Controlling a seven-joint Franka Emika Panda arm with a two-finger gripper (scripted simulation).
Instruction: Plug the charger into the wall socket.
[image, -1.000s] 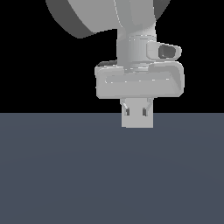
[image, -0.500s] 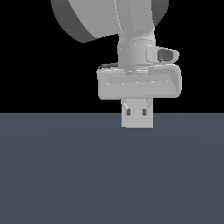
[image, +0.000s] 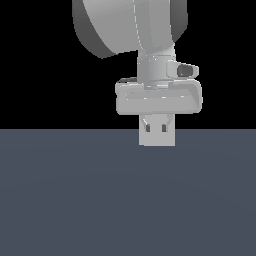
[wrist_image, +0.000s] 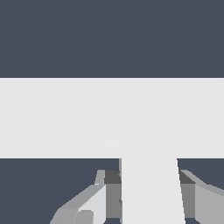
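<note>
- One Franka Panda arm hung in the exterior view, its wrist and hand above a flat slate-grey floor (image: 75, 200); the background behind it was black.
- One gripper (image: 157, 127) pointed straight down, toward six o'clock in the exterior view.
- A light-grey square plate, the wall socket (image: 157, 140), stood directly below the hand in the exterior view, overlapping the fingers' lower part; two small dark marks showed near its upper edge.
- One charger (wrist_image: 151, 192) appeared in the wrist view as a white block between the two fingers (wrist_image: 94, 201), its far end meeting the socket's pale face.
- In the wrist view the socket (wrist_image: 52, 118) filled a wide pale band across the frame, with one faint round mark near its centre.
- The fingers sat one on each side of the charger, pressed against its flanks, so the jaws were clamped on it.
- The charger was not visible as a separate thing in the exterior view, so its prongs could not be judged.
- Counted: one arm, one gripper, two fingers, one charger, one socket.
</note>
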